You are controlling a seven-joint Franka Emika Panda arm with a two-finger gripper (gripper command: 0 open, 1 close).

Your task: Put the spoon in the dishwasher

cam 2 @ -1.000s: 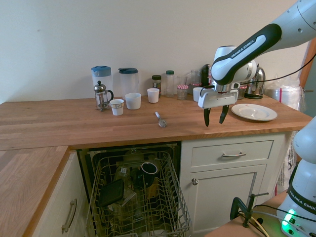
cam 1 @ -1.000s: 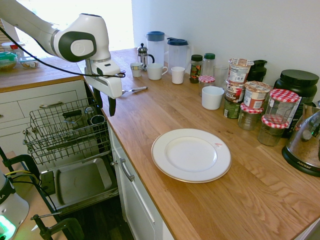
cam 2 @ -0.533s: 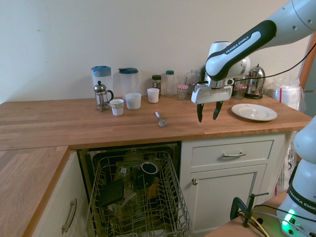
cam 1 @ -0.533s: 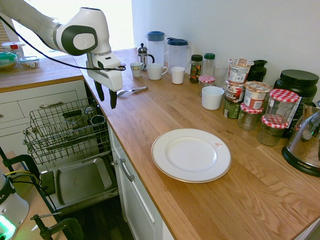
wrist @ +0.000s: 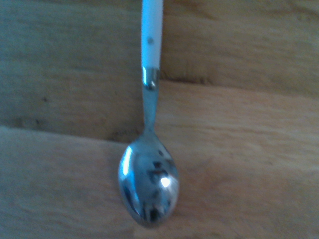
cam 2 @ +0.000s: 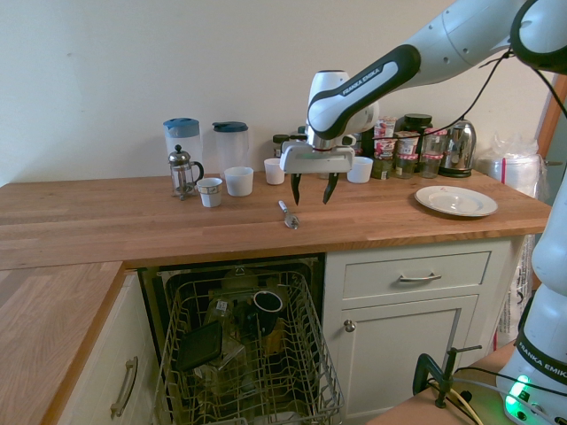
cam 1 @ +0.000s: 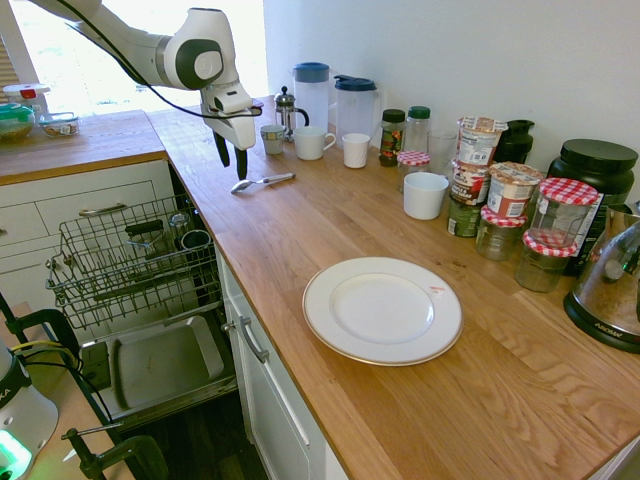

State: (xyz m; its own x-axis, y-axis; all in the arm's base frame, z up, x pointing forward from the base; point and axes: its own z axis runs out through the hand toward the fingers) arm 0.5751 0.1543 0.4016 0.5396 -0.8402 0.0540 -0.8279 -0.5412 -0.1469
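Small shiny silver spoon [cam 1: 262,182] with pale handle lying flat on oak worktop [cam 1: 400,400], near front edge, unheld. White arm's hand [cam 2: 312,189] hovering above it, pointing down, fingers apart and empty, likely lining up for pick. Built-in dishwasher [cam 2: 252,354] below, grey wire rack pulled out, door dropped: ready to receive spoon.

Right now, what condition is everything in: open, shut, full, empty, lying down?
claw: open, holding nothing, above the spoon
spoon: lying flat on the counter
dishwasher: open, rack pulled out, partly loaded
plate: empty
drawer: shut
red-checked jars: lids on
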